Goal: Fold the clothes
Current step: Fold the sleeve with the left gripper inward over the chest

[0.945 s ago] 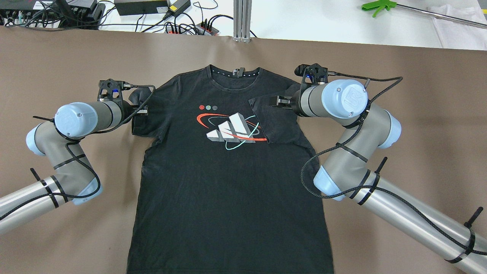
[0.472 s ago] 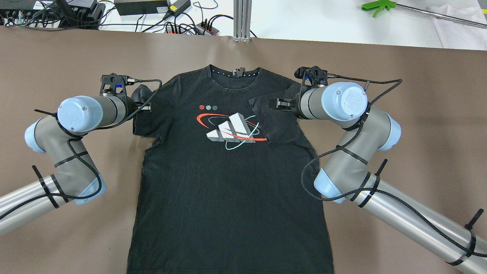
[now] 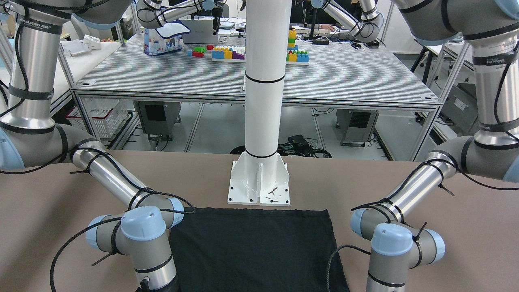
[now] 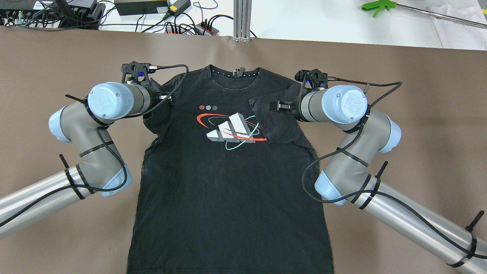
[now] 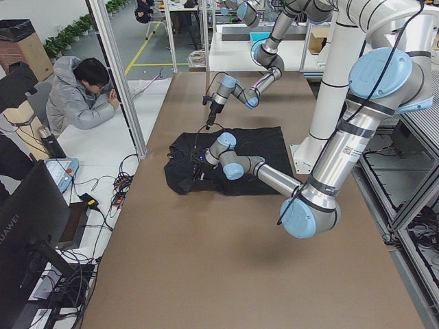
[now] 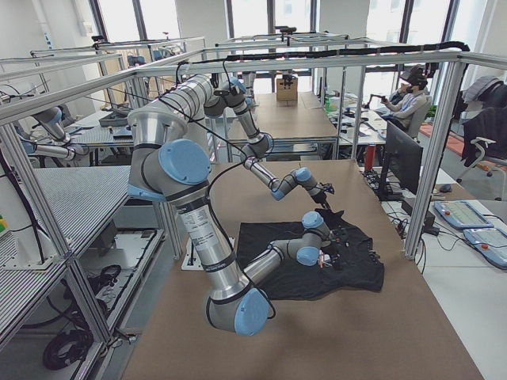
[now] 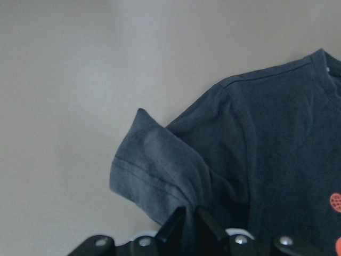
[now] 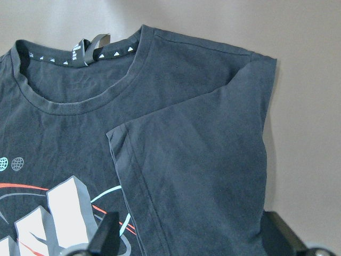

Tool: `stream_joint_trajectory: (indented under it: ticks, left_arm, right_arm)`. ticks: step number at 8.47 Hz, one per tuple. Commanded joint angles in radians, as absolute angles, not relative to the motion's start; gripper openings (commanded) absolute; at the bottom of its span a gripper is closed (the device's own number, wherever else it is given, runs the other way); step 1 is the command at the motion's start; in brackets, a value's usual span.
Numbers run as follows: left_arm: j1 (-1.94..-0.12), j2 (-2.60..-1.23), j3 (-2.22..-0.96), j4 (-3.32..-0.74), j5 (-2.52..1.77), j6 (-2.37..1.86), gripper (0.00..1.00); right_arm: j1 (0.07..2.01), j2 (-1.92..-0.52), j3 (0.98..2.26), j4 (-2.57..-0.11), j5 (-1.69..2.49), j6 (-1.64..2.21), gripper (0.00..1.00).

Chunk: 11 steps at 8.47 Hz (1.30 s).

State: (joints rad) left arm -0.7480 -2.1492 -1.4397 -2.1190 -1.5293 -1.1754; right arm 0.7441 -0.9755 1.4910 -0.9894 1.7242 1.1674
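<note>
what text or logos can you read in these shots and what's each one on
"UR": pale blue joint cap on the right arm.
"HUAWEI": black monitor.
"WANJEED": black band on a silver arm tube; rest unreadable.
Adidas three-bar logo on the black t-shirt: striped chest graphic is wordless; neck tag too small to read.

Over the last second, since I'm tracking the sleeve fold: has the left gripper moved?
Yes. The left gripper has moved rightward and up-view, toward the collar of the T-shirt, carrying the sleeve.
</note>
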Motion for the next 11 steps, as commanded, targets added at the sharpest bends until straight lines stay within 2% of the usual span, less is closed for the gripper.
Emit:
stream_joint_trajectory:
  ticks: [1, 5, 6, 11]
  left_arm:
    - [-0.695, -2.282, -1.394, -1.993, -1.464, -1.245, 0.0]
    - [-0.635, -2.307, -1.365, -1.994, -1.414, -1.29, 0.0]
    - [-0.634, -2.301, -1.362, -2.0, -1.41, -1.273, 0.99]
    - [-0.653, -2.298, -1.335, -2.029, -1.405, -1.235, 1.0]
  right_arm:
    - [0.745, -0.979, 1.489, -0.989, 1.724, 1.164, 0.94]
    - [0.744, -0.996, 1.488, -0.989, 1.715, 1.164, 0.94]
    - [0.744, -0.996, 1.486, -0.989, 1.715, 1.163, 0.94]
    - [0.744, -0.994, 1.488, -0.989, 1.715, 1.163, 0.94]
